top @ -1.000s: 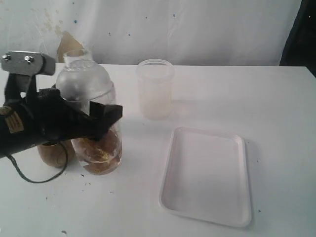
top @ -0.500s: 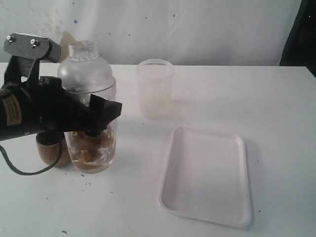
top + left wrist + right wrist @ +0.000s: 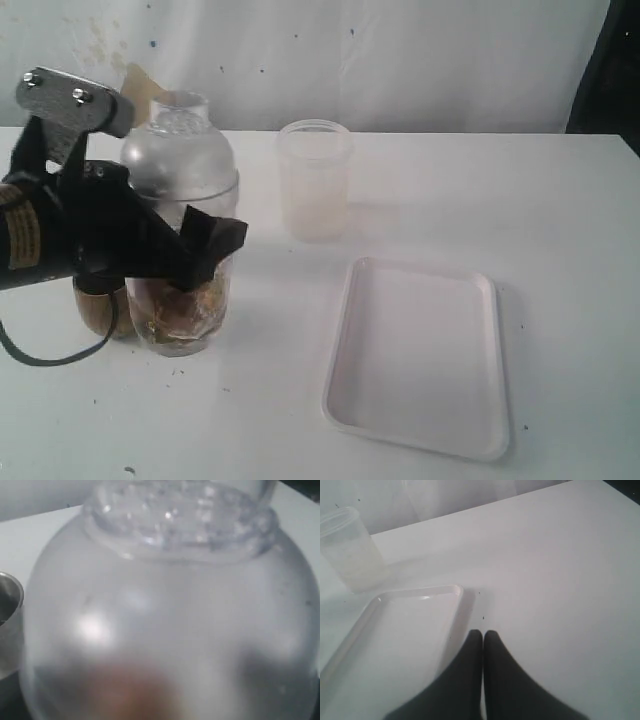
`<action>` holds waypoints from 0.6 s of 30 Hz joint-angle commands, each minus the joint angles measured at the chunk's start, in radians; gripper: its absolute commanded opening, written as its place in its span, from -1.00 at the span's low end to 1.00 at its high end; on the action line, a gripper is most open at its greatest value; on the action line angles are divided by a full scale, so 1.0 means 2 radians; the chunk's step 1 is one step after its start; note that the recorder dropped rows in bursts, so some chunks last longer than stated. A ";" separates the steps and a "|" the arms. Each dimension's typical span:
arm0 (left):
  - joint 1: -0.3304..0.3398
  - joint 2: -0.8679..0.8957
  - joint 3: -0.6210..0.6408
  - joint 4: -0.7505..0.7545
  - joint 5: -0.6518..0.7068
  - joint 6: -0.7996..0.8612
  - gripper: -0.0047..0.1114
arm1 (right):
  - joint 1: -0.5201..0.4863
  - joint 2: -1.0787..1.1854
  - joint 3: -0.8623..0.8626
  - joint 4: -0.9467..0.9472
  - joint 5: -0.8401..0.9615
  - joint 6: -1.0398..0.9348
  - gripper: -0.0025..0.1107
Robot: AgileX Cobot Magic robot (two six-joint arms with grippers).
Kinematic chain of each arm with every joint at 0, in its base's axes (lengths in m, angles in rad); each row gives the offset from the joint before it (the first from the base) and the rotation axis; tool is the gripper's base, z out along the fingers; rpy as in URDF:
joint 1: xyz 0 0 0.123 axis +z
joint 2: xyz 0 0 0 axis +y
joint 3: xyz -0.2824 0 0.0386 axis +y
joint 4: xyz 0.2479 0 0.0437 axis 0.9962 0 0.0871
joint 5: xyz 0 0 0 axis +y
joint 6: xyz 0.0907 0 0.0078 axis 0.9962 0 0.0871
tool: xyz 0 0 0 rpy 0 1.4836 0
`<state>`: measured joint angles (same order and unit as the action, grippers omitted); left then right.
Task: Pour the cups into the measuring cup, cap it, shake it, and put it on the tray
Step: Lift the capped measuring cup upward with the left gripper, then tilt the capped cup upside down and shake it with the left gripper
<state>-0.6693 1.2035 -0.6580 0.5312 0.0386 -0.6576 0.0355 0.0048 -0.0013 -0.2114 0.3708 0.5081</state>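
Observation:
My left gripper (image 3: pixel 192 255) is shut on the measuring cup (image 3: pixel 183 300), which stands upright at the left with brown contents in its bottom. A frosted dome cap (image 3: pixel 180 160) sits on it and fills the left wrist view (image 3: pixel 170 605), hiding the fingers there. The brown wooden cup (image 3: pixel 100 308) stands just left of it, partly behind my arm. The steel tumbler's rim (image 3: pixel 7 610) shows only in the left wrist view. The white tray (image 3: pixel 420 355) lies to the right with nothing on it. My right gripper (image 3: pixel 483 634) is shut on nothing, above the table by the tray's edge (image 3: pixel 455 592).
A frosted translucent tub (image 3: pixel 315 180) stands behind the tray, and shows as well in the right wrist view (image 3: pixel 350 550). A black cable (image 3: pixel 40 355) loops below my left arm. A white wall closes off the back of the table.
The capped measuring cup swung from a tilt to upright in my left gripper. Its brown contents settled. The tray and tub stayed put.

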 commanded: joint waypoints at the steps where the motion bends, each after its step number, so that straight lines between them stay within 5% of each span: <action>1: -0.007 -0.009 0.007 0.010 -0.151 -0.031 -0.92 | 0.002 -0.002 0.001 -0.003 0.000 0.004 -0.96; 3: -0.007 -0.009 -0.002 0.037 -0.179 -0.020 -0.92 | 0.002 -0.002 0.001 -0.003 0.000 0.004 -0.96; 13: 0.005 0.039 -0.219 0.080 0.144 0.113 -0.92 | 0.002 -0.002 0.001 -0.003 0.000 0.004 -0.96; 18: 0.005 0.119 -0.303 0.184 0.199 0.116 -0.92 | 0.002 -0.002 0.001 -0.003 0.000 0.004 -0.96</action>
<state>-0.6580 1.3951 -1.2034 0.7849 0.4354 -0.4330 0.0355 0.0048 -0.0013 -0.2114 0.3708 0.5121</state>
